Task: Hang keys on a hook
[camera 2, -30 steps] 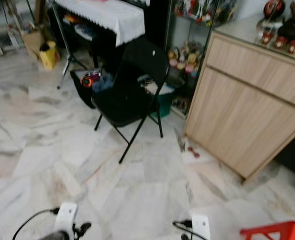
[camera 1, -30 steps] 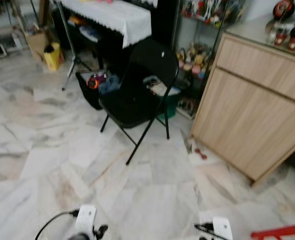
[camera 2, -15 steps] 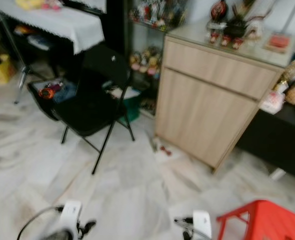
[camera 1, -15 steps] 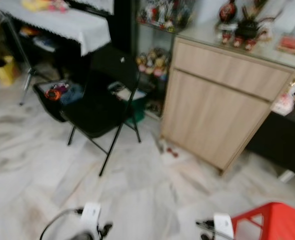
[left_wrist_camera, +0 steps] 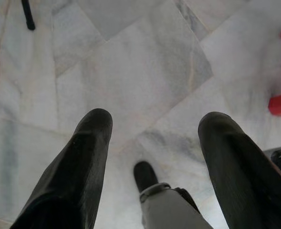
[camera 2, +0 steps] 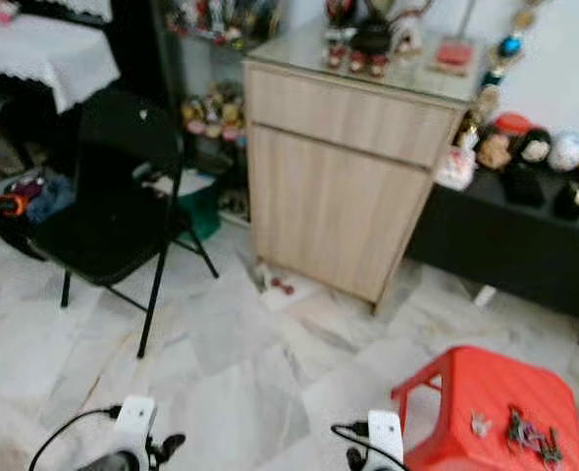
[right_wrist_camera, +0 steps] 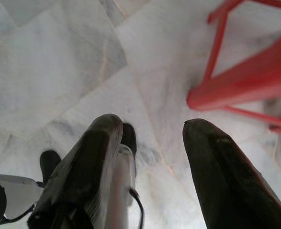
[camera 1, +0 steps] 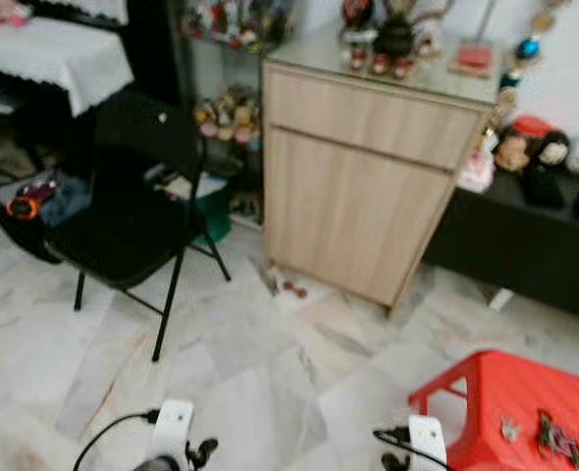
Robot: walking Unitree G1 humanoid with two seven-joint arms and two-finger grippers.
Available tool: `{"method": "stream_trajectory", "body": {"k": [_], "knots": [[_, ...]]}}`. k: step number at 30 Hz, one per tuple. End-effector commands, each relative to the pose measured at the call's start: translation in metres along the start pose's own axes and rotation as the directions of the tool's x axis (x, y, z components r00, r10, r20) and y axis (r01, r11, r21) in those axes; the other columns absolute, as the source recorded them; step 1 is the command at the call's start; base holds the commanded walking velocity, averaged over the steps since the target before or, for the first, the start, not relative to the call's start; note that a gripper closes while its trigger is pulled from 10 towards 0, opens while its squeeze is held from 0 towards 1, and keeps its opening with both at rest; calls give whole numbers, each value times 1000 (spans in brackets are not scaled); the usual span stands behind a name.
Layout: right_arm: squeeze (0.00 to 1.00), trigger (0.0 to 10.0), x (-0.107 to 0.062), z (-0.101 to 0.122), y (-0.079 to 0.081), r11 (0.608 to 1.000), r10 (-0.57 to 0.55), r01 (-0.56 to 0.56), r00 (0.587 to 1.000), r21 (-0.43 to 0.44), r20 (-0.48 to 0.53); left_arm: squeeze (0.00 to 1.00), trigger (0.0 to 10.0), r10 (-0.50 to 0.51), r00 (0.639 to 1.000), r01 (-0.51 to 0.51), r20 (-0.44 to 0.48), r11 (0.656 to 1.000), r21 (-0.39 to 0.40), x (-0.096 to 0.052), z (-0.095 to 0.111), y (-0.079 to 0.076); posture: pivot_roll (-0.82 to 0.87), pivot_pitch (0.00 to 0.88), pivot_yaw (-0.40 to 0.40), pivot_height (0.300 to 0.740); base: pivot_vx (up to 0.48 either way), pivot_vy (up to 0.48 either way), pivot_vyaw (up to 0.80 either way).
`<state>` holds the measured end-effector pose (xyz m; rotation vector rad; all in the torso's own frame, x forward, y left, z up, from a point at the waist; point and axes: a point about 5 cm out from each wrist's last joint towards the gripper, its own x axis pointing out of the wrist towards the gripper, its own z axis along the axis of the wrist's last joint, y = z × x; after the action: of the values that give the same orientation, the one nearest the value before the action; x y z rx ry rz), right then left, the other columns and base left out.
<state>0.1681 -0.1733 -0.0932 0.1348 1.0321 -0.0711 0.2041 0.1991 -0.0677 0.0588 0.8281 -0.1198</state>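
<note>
Head downward; wrists over floor (left_wrist_camera: 131, 71)

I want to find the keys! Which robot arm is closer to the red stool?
The right. Its end effector hangs just beside the red stool, near its leg. The left end effector hangs farther off, over bare marble floor.

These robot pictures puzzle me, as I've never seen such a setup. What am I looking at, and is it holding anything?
A walking humanoid robot photographs a room. Two pictures come from its head, looking down at a marble floor, a black folding chair, a wooden cabinet and a red stool with keys lying on top. The other two come from wrist cameras, each looking along that gripper's two black fingers. The left gripper and right gripper hang open over the floor, holding nothing.
</note>
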Motion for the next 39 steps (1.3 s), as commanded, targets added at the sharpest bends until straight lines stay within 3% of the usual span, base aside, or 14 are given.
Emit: {"method": "stream_trajectory", "body": {"k": [1, 4, 16, 28, 39], "knots": [[0, 10000, 0, -1, 0, 1000, -2, 2, 1000, 11, -3, 0, 10000, -12, 1000, 12, -13, 1000, 29, -1, -4, -1, -2, 0, -39, 740, 0, -480, -563], [0, 10000, 0, -2, -1, 1000, -2, 2, 1000, 12, -4, 0, 10000, -13, 1000, 14, -15, 1000, 27, -1, -4, -2, -1, 0, -40, 740, 0, -480, -563], [0, 10000, -3, -5, -15, 1000, -20, 20, 1000, 15, -5, 0, 10000, -2, 1000, 2, -21, 1000, 13, -1, -6, -1, 0, 0, -42, 740, 0, 0, -559], [0, 10000, -2, -6, -7, 1000, -12, 12, 1000, 20, -5, 0, 10000, 4, 1000, -4, -22, 1000, 30, -1, -6, 0, 2, 0, -43, 740, 0, 0, -558], [0, 10000, -1, -4, -3, 999, -18, 18, 1000, 35, 7, 0, 10000, 17, 1000, -17, -18, 999, 36, -2, -6, 2, 2, 0, -43, 740, 0, -221, 0]]}}
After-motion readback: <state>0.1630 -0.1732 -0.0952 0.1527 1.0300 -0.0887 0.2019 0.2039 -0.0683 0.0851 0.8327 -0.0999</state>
